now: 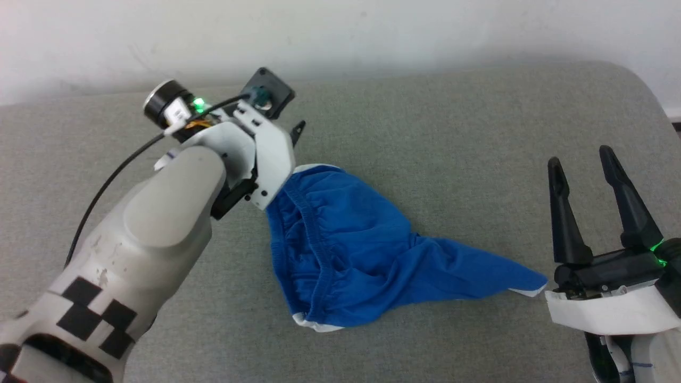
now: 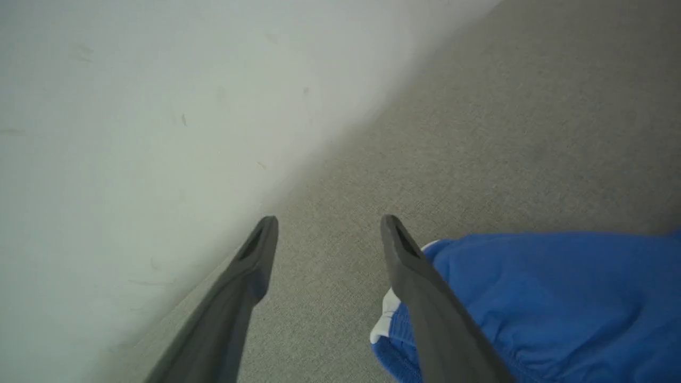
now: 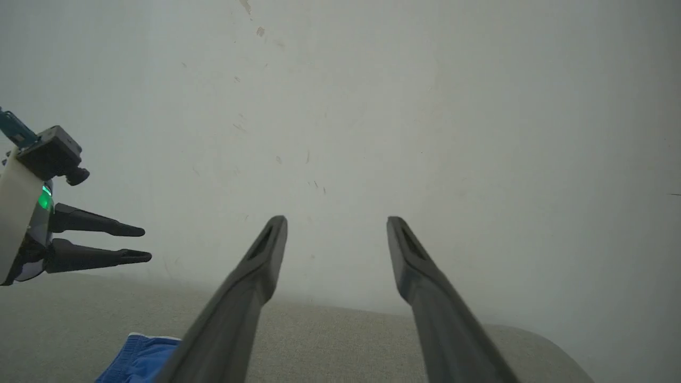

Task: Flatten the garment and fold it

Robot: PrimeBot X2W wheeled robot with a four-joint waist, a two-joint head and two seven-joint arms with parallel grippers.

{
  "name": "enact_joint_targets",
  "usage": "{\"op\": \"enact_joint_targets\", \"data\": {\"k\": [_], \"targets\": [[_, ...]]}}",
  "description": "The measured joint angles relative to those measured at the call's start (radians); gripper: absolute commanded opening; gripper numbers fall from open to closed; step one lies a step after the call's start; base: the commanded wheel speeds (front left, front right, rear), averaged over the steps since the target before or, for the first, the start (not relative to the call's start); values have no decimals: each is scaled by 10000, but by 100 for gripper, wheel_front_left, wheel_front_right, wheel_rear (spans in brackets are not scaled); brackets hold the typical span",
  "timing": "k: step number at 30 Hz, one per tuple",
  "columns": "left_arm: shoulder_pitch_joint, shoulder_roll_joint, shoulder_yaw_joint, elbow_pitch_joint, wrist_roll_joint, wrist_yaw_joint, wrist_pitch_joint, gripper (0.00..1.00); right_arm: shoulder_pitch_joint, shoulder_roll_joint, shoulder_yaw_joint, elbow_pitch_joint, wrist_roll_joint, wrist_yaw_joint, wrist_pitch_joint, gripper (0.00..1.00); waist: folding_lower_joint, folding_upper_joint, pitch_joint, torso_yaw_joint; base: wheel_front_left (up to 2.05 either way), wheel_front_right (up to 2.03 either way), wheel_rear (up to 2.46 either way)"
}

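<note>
The garment, bright blue shorts with white trim, lies crumpled on the grey padded surface. Its gathered waistband faces left and one leg trails out to a point at the right. My left gripper hovers open at the garment's far left corner, holding nothing. One finger crosses in front of the white-trimmed edge of the garment. In the head view the left wrist covers most of that gripper, and one fingertip pokes out. My right gripper stands open and empty, just right of the trailing leg tip.
A white wall runs along the far edge of the surface, close behind the left gripper. The surface rounds off at its far right corner. A black cable loops off the left forearm. The right wrist view catches the left gripper.
</note>
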Motion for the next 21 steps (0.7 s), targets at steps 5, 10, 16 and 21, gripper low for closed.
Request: {"op": "enact_joint_targets", "data": {"k": [5, 10, 16, 21], "targets": [[-1376, 660, -2343, -516, -2389, -15, 2245, 100, -50, 188, 50, -127, -165, 0, 0, 100, 0, 0, 484, -269, 0, 0, 0], [-2713, 1243, -4084, -1089, -4197, -31, 3931, 100, -422, 353, 272, -142, -351, -2, 0, 100, 0, 0, 1018, -609, 0, 0, 0], [-3289, 1492, -4838, -1308, -4945, -31, 5574, 100, -919, 497, 539, -58, -430, -2, 0, 100, 0, 1, 1654, -1105, 0, 0, 0], [-2820, 1760, -4867, -1695, -4197, -33, 6696, 100, -1106, 650, 698, 100, -437, 0, 0, 100, 0, 0, 2098, -1555, 0, 0, 0]]}}
